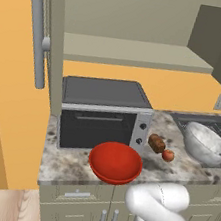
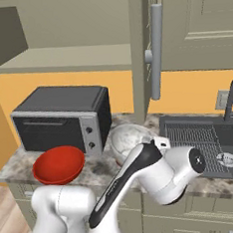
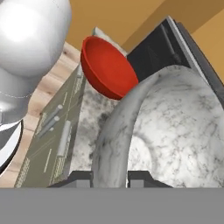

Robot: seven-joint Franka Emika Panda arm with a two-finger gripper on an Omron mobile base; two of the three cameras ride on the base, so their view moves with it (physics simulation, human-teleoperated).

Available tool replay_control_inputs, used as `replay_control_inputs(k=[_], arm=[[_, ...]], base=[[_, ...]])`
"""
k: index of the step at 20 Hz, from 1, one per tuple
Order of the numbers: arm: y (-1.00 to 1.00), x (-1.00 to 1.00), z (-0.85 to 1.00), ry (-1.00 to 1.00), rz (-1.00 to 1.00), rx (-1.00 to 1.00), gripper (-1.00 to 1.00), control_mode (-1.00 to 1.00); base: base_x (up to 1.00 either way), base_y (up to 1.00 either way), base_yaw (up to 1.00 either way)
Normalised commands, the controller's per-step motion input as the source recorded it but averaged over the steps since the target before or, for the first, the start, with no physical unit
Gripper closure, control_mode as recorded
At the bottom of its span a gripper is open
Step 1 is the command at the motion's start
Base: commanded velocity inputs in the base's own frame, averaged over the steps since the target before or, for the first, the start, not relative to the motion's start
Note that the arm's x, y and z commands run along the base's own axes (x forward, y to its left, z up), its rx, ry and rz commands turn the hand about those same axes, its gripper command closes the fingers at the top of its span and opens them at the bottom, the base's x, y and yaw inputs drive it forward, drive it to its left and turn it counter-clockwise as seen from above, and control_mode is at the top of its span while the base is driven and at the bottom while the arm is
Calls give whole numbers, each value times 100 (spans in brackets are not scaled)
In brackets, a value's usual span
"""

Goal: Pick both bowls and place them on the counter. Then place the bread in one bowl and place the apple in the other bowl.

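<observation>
Marbled bowl (image 3: 175,131) looms huge in the hand view, its near rim running straight down between the two dark finger tips (image 3: 85,178), and that rim hides whatever lies under it! The gripper (image 3: 110,179) is clamped on that wall, one tip on each side, jaws drawn in tight against the stone-look rim. In the left base view the same bowl (image 1: 206,144) hangs tilted at the right, its far side meeting the white gripper hand, beside the dark sink (image 1: 216,124); whether it touches the counter there is hard to tell. In the right base view it (image 2: 128,140) peeks out behind the white arm (image 2: 158,172), which covers its lower half and the hand itself.

Over to the red bowl (image 1: 115,162): it sits upright on the counter (image 1: 68,164), right in front of the toaster oven (image 1: 104,114), near the counter's front edge. The bread (image 1: 156,143) lies on the granite just right of the oven, and the apple (image 1: 168,155) is just beside it, nearly touching, nearer the front. Both sit between the red bowl and the marbled one. In the right base view the marbled bowl blocks that patch of counter.
</observation>
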Motion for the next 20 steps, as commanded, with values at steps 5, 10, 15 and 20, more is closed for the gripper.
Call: replay_control_inputs(k=[5, 10, 15, 20], arm=[[-18, 56, -15, 0, 3, 0, 100, -100], [-3, 49, -20, 0, 1, -3, 100, -100], [0, 38, -19, 0, 0, -5, 100, -100], [0, 32, -16, 0, 1, -4, 100, -100]], base=[[0, 0, 0], [0, 0, 0], [0, 0, 0], [0, 0, 0]])
